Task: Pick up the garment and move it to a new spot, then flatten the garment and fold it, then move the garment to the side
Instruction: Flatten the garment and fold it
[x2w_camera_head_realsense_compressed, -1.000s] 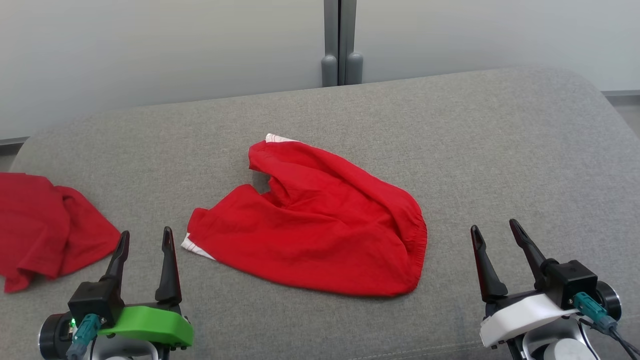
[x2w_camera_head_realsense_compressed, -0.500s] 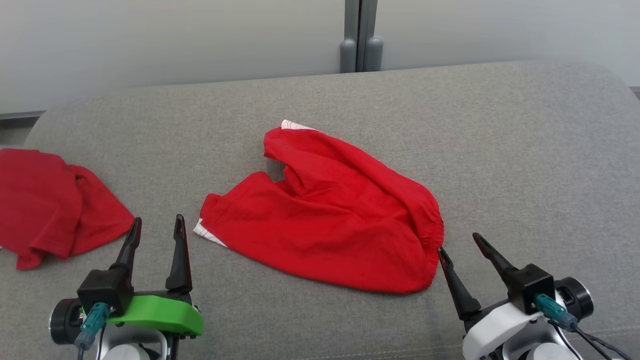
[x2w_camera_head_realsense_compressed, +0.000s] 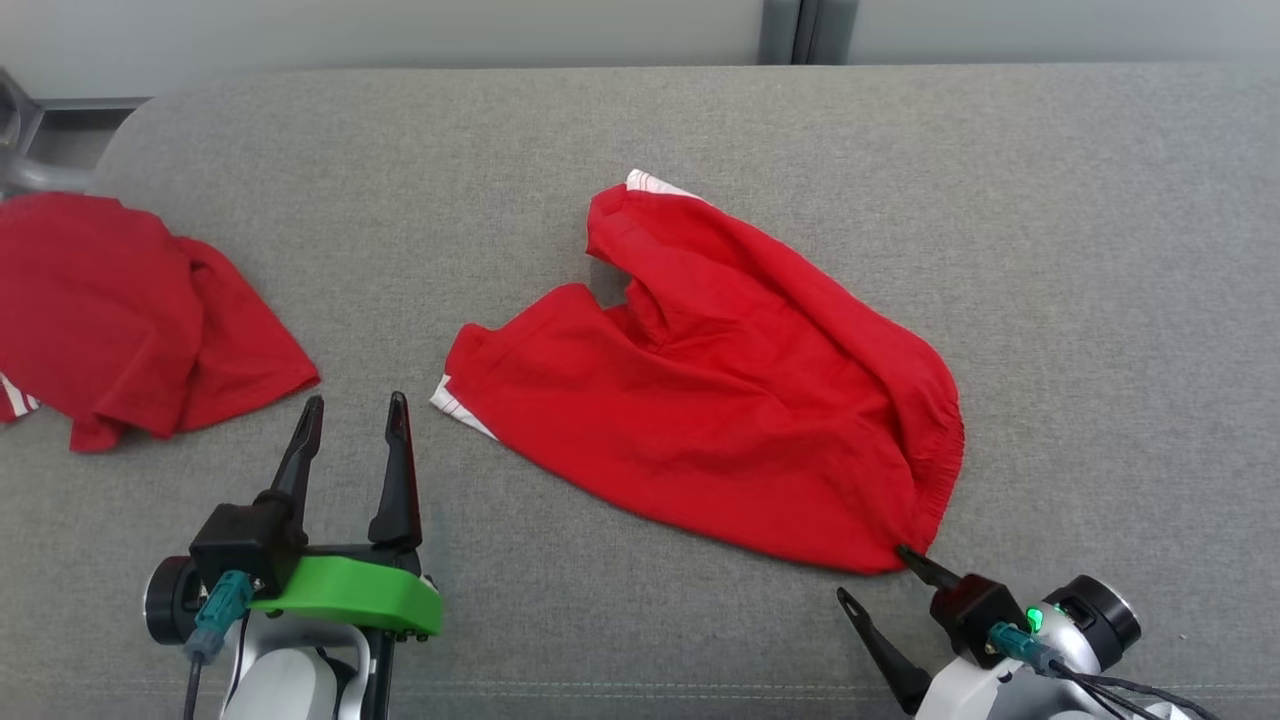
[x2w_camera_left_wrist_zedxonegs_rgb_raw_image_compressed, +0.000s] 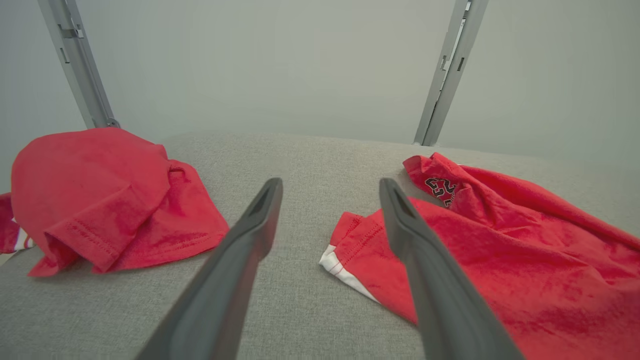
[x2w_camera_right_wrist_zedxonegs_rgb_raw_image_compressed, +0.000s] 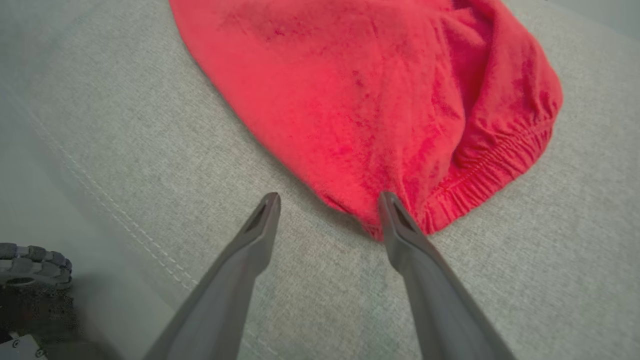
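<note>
Grey cushion (x2w_camera_head_realsense_compressed: 1100, 250) seen from above, w/ 2 red garments & 2 robot grippers on or over it.

Garment 1: red shorts (x2w_camera_head_realsense_compressed: 720, 400), lying crumpled near the cushion's centre. The elastic waistband (x2w_camera_head_realsense_compressed: 940, 440) is to the right and the 2 legs to the left, each w/ white stripe trim (x2w_camera_head_realsense_compressed: 455, 405). A printed number (x2w_camera_left_wrist_zedxonegs_rgb_raw_image_compressed: 440, 187) shows on the far leg in the L wrist view.

Garment 2: a 2nd red garment (x2w_camera_head_realsense_compressed: 130, 310), bunched at the cushion's left edge, well apart from the shorts.

L gripper (x2w_camera_head_realsense_compressed: 356, 400), green-bodied, is at lower left. Its 2 dark fingers are spread wide over bare cushion btwn the 2 garments, near the shorts' closer leg hem but apart from it.

R gripper (x2w_camera_head_realsense_compressed: 874, 572), white-bodied, is at lower right, its 2 fingers also spread wide. One fingertip is at the waistband's near corner, the other over bare cushion. Can't tell if that tip touches the cloth. Neither gripper holds cloth.

2 metal posts (x2w_camera_left_wrist_zedxonegs_rgb_raw_image_compressed: 450, 75) stand behind the cushion against a pale wall in the L wrist view.
</note>
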